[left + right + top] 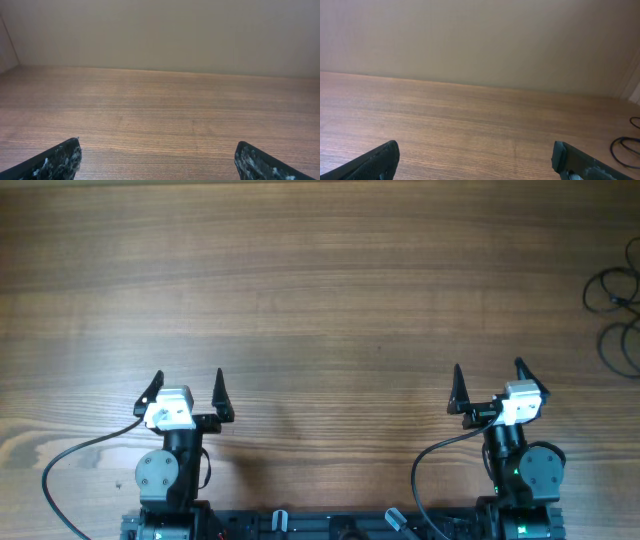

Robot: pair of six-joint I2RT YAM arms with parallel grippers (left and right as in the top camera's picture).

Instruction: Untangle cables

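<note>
The cables are thin black wires in loose loops at the far right edge of the wooden table, partly cut off by the frame. A bit of them shows at the right edge of the right wrist view. My left gripper is open and empty near the front left of the table, far from the cables. My right gripper is open and empty at the front right, well short of the cables. The left wrist view shows only bare wood between my left gripper's fingers. Bare wood also lies between my right gripper's fingers.
The wooden table ends at a plain beige wall at the back. Thicker black arm cables curve near both arm bases at the front edge.
</note>
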